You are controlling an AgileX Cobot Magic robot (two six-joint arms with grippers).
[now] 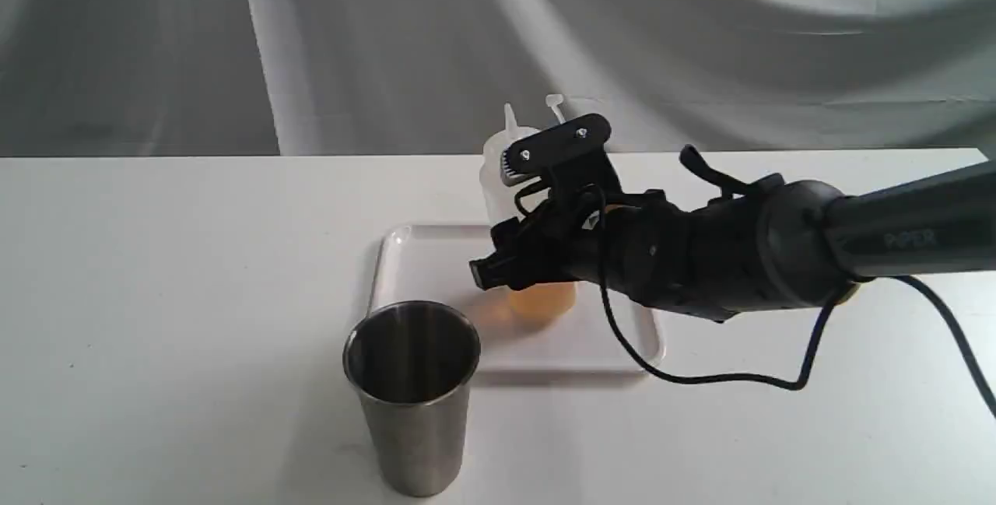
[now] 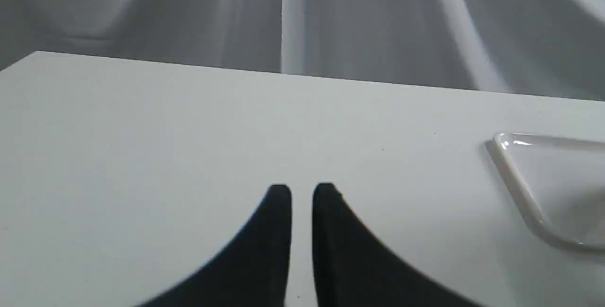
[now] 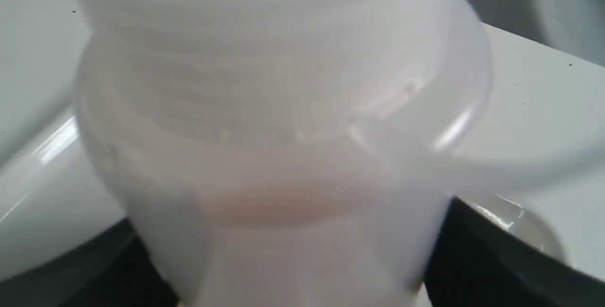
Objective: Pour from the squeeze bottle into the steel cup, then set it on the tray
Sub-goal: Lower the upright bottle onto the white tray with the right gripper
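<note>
Amber at its base, the squeeze bottle (image 1: 495,190) stands upright on the tray (image 1: 424,264), near the tray's middle, nozzle and tethered cap pointing up. The right hand (image 1: 498,217) reaches in from the right with one finger on the far side of the bottle and one on the near side. The right wrist view is filled with blurred bottle wall and dark fingers at either flank, so I cannot tell whether it is clamped on it or merely around it. The steel cup (image 1: 412,396) sits off the tray, just in front of its near left corner, upright. Its interior is dark, so liquid inside cannot be confirmed. Judgement: the bottle is already where the task ends, but the pour can't be verified, so this is either before lift-off or at the final set-down. The left hand (image 2: 296,193) hovers well above bare bench (image 1: 156,295), fingers nearly together with only a thin slit, holding nothing, with the tray corner off to one side. Bench is plain matte white with a few specks. A black cable (image 1: 700,376) trails from the right arm onto it. Grey-white draped cloth (image 1: 389,38) closes off the back.
</note>
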